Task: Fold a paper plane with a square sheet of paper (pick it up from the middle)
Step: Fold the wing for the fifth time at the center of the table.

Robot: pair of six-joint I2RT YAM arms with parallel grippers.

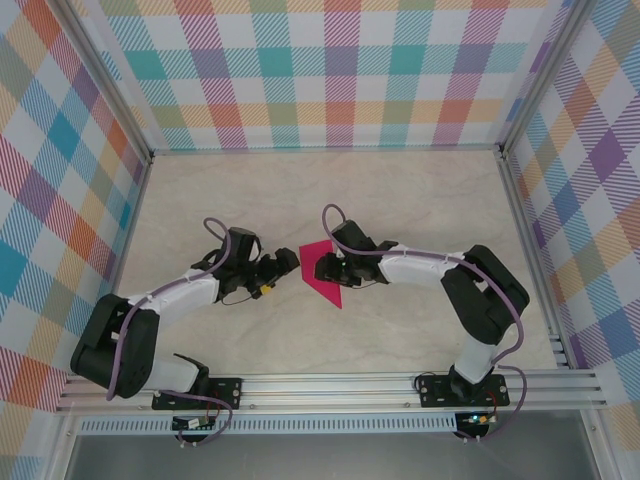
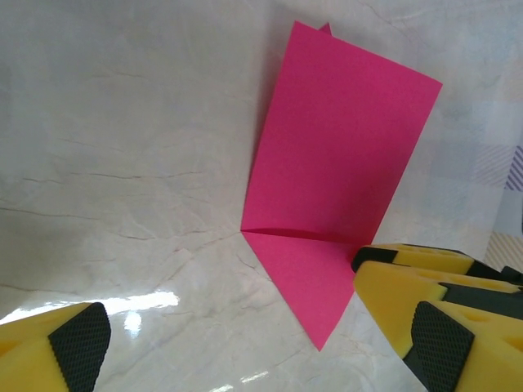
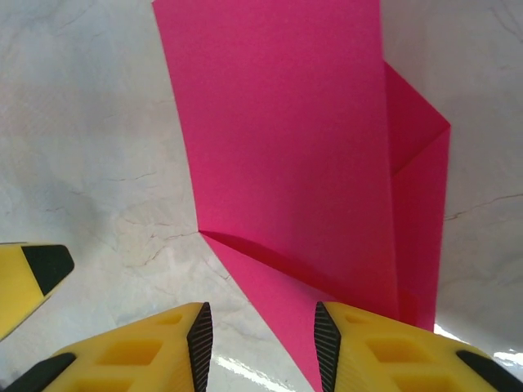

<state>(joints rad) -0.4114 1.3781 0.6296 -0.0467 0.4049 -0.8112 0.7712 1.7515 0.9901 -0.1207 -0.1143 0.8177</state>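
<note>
Nearest the camera overhead, the aluminium rail (image 1: 330,385) at the bench's front edge carries both of my arm bases, left arm (image 1: 150,310) and right arm (image 1: 480,300) reaching inward toward the middle of the bench (image 1: 420,200). Left fingers (image 1: 288,265): spread wide, nothing between the pads. In the left wrist view one black pad (image 2: 78,351) sits at the lower left and the other far over at the lower right, with marbled bench and the point of the pink sheet showing between them. Right fingers (image 1: 335,272): parted to a moderate gap, not clamped on anything. In the right wrist view bench surface shows between the two pads (image 3: 202,343). The sheet of paper (image 1: 312,262), magenta-pink and partly folded, lies flat on the bench between the two sets of fingers, the left ones just beside it, the right ones over its right edge. Right wrist view: the sheet (image 3: 286,147) shows one long flat panel with a diagonal crease low down, and a second layer sticking out along the right side with a turned corner. Its pointed end runs down into the gap between my right fingers, close against the right-hand pad; I cannot tell whether they touch. Left wrist view: the same sheet (image 2: 335,147), point toward the camera. Beyond it lies open bench, then checked walls (image 1: 340,70).
</note>
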